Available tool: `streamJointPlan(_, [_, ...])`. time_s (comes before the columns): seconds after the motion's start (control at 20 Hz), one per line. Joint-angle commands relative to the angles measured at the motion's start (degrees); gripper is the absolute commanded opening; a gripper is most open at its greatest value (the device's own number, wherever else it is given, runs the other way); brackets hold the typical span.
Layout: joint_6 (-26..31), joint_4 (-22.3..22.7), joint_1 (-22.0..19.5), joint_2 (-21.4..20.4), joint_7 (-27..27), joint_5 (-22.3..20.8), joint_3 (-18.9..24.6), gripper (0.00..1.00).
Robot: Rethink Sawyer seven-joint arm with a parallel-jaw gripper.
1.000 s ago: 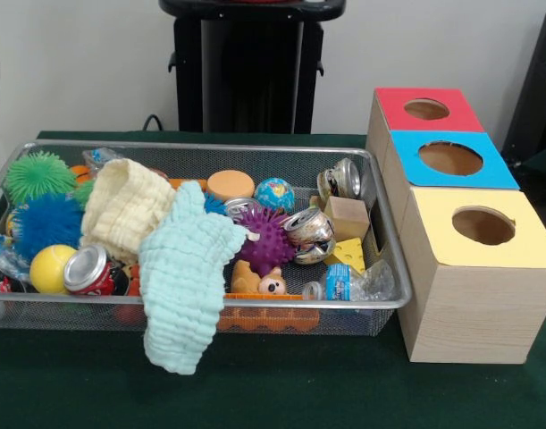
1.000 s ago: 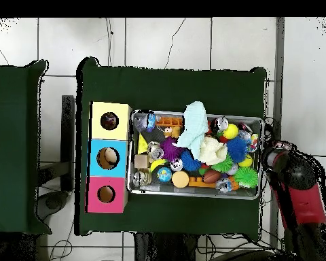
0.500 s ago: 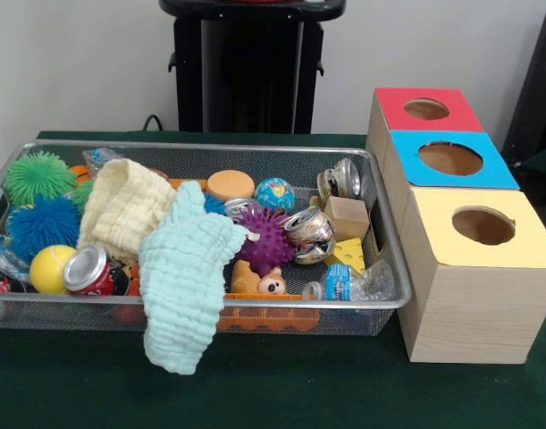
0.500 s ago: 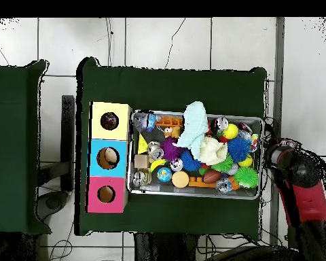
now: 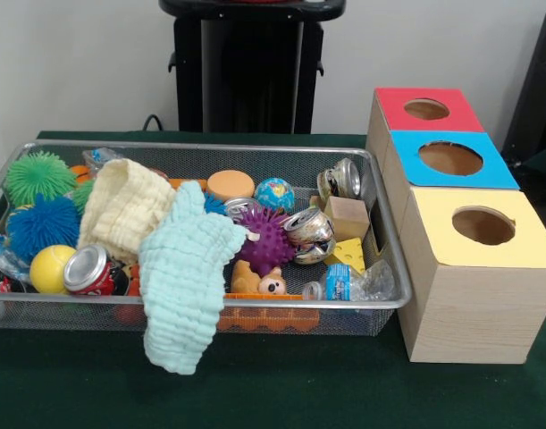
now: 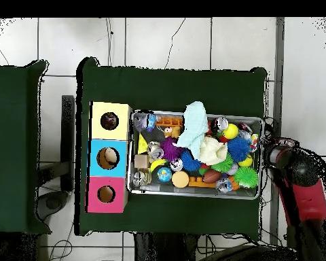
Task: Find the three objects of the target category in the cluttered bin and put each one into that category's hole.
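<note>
Wire mesh bin (image 5: 380,308) packed: two cloths, mint (image 5: 185,277) draped over front rim, cream (image 5: 122,207) behind. Four crushed cans counted; red can (image 5: 89,270) label unreadable. Three boxes (image 5: 474,268) set alongside: yellow, blue, red, one hole each. Arm (image 6: 298,187) seen beyond bin end; fingers' state cannot be told. Green table (image 5: 344,393) bare along front.

Bin (image 5: 380,308) left of boxes (image 5: 469,295); cloth (image 5: 188,286) draped over bin's near rim.
</note>
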Motion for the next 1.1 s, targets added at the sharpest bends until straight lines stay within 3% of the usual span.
streamJointPlan(0.05, [13.89,-0.72,5.19,-2.0,11.04,-0.28,-1.36,1.0])
streamJointPlan(0.7, [12.88,-0.1,9.07,-1.22,14.7,3.27,-1.88,1.0])
streamJointPlan(0.9, [12.02,-1.92,7.76,0.16,11.73,3.03,-1.52,1.0])
streamJointPlan(1.1, [11.18,-6.16,2.71,3.32,4.23,0.93,2.06,1.0])
